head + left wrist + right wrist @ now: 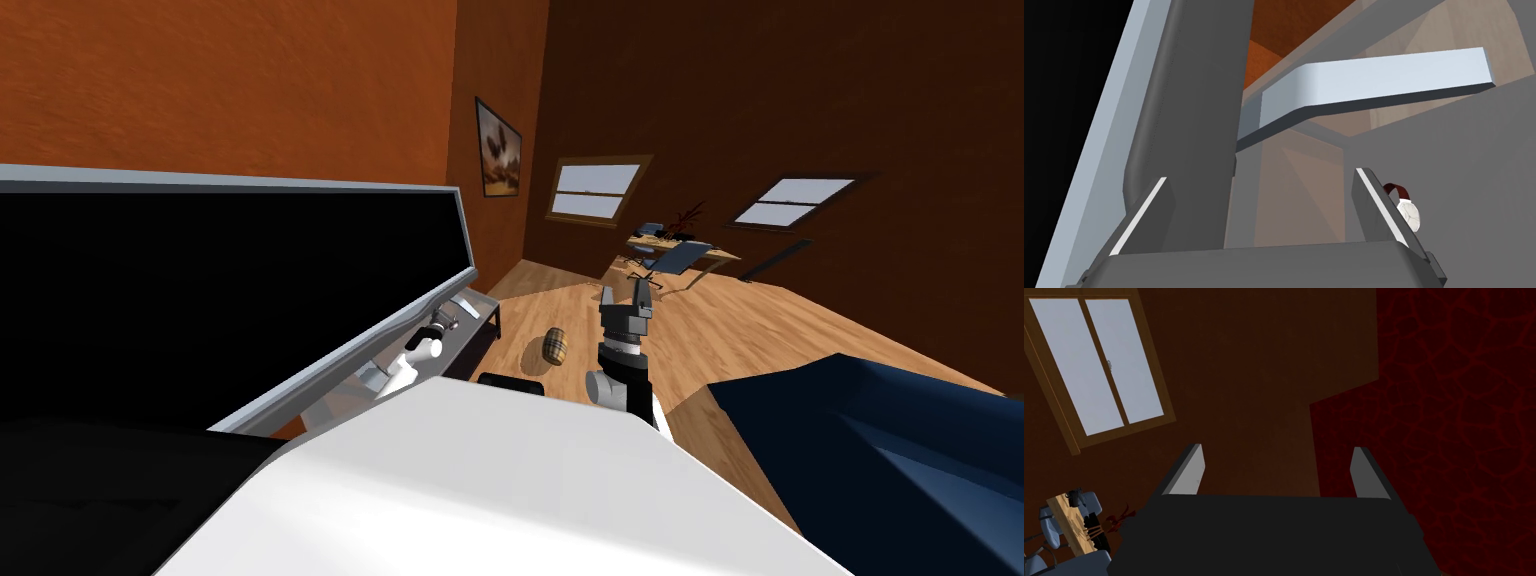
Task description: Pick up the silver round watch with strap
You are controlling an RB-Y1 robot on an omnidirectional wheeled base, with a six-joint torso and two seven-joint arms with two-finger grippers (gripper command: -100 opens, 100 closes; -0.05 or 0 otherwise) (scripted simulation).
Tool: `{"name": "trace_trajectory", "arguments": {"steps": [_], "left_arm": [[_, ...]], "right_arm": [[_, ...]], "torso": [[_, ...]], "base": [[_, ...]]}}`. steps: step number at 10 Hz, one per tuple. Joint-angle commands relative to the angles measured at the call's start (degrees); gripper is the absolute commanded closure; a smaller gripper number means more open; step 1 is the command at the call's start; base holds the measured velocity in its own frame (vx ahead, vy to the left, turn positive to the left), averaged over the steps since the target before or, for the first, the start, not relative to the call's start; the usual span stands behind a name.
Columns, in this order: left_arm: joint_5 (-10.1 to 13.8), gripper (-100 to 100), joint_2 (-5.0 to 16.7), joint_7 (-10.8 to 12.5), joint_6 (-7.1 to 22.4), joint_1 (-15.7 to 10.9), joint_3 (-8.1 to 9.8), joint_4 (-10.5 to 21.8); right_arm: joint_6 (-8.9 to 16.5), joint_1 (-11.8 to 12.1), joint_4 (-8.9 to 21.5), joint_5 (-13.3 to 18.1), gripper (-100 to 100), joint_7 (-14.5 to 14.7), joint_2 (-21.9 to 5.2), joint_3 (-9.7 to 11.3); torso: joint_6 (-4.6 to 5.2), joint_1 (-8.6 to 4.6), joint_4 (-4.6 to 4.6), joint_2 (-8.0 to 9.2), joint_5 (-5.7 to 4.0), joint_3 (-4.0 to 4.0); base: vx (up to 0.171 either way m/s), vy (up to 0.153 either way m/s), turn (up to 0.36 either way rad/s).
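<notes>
In the left half of the head view, a large television [200, 300] with black screen and light grey frame, standing on a low dark TV stand [472, 345]. Placed under the screen's lower edge, near the middle of that frame, the left gripper [447, 322]. Seen from the left wrist: a grey surface [1474, 175] carrying the television's light grey foot [1374, 75] and, nearer to the hand, the silver round watch [1410, 214] with a dark red strap. Lies just beside the outer face of one finger [1376, 210] of this gripper, outside the gap and not between the two fingers; touching that finger or slightly apart, hard to tell. Strap end partly hidden behind the same finger. Fingers spread wide, gripping nothing, with the other finger [1144, 215] close in front of the television's dark grey underside. Just right of the middle of the head view, the right gripper [625, 295] raised over the wooden floor [760, 330], also spread wide and holding nothing. On the floor a little to its left in the frame, a small brown striped barrel-shaped thing [556, 346]. At lower right, a dark blue sofa [880, 450].
</notes>
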Motion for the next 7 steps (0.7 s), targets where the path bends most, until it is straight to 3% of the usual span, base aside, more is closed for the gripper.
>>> {"name": "trace_trajectory", "arguments": {"steps": [1, 2, 6, 7], "left_arm": [[2.21, -100, 0.4, 2.01, 2.43, -0.73, 0.8, 2.5], [2.21, -100, 0.4, 2.01, 2.43, -0.73, 0.8, 2.5], [6.46, -100, 1.4, 6.1, 4.99, -3.53, 1.4, 9.49], [6.46, -100, 1.4, 6.1, 4.99, -3.53, 1.4, 10.1]], "right_arm": [[0.0, 0.0, 0.0, 0.0, 0, 0.0, 0.0, 0.0], [0.0, 0.0, 0.0, 0.0, 0, 0.0, 0.0, 0.0], [0.0, 0.0, 0.0, 0.0, 0, 0.0, 0.0, 0.0], [0.0, 0.0, 0.0, 0.0, 0, 0.0, 0.0, 0.0]], "torso": [[0.0, 0.0, 0.0, 0.0, 0.0, 0.0], [-0.01, 0.01, -0.01, -0.04, 0.0, -0.02], [0.0, -0.01, 0.0, -0.01, 0.0, -0.01], [-0.01, 0.02, -0.01, -0.05, 0.0, -0.03]], "base": [[0.031, 0.007, -0.092], [0.024, 0.011, -0.025], [0.024, 0.01, -0.05], [0.03, 0.015, -0.021]]}}
